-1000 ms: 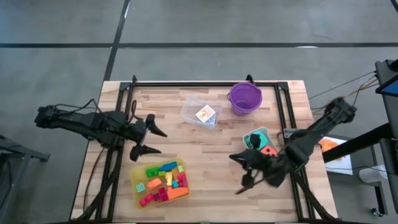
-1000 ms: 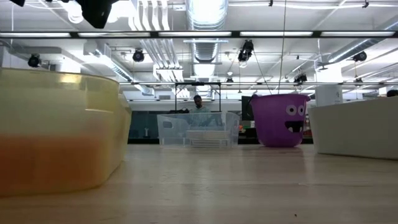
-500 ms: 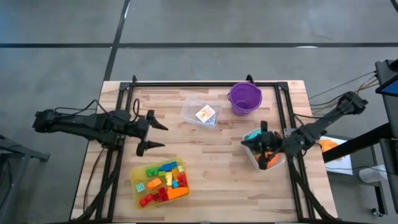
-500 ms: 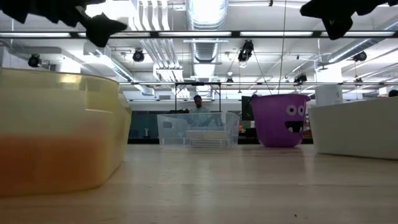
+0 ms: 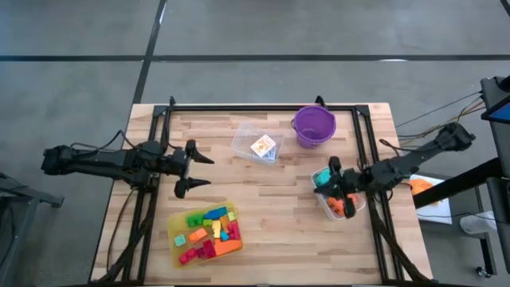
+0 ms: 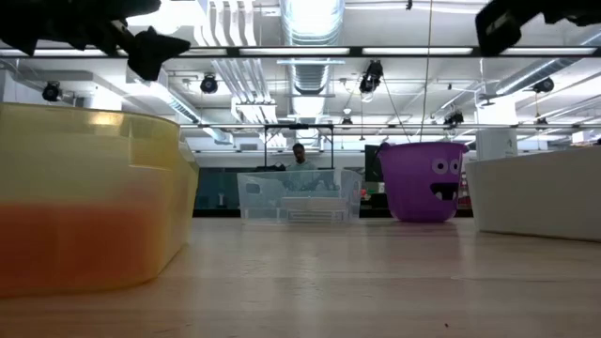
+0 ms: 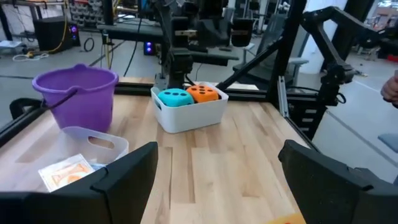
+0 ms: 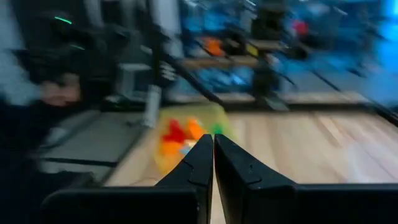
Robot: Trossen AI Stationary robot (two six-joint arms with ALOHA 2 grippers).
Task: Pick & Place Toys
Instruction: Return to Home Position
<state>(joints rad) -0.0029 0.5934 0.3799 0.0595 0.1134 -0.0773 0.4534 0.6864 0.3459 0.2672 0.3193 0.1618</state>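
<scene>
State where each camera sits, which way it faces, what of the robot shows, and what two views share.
High: overhead, straight down on the table; both arms, left gripper, right gripper.
Low: tabletop height, facing the purple bucket; arm parts at top.
Left wrist: faces the white bin; its own open fingers.
Right wrist: faces the yellow bin; its own shut fingers.
Shared: low and left wrist both see the bucket.

One wooden table (image 5: pixel 279 207) carries four containers: one purple bucket (image 5: pixel 313 126), one clear tub (image 5: pixel 247 143), one white bin (image 7: pixel 193 115) and one yellow tray (image 5: pixel 174 239). The tub holds at least two card packs (image 5: pixel 263 147). The bin holds one teal die (image 7: pixel 175 97) and one orange die (image 7: pixel 202 93), two in all. The tray holds a heap of bright bricks (image 5: pixel 209 231), perhaps a dozen, too crowded to count exactly. Two dark robot arms show: one left arm (image 5: pixel 103 162) and one right arm (image 5: pixel 406 163). One person (image 6: pixel 299 153) stands far behind.
</scene>
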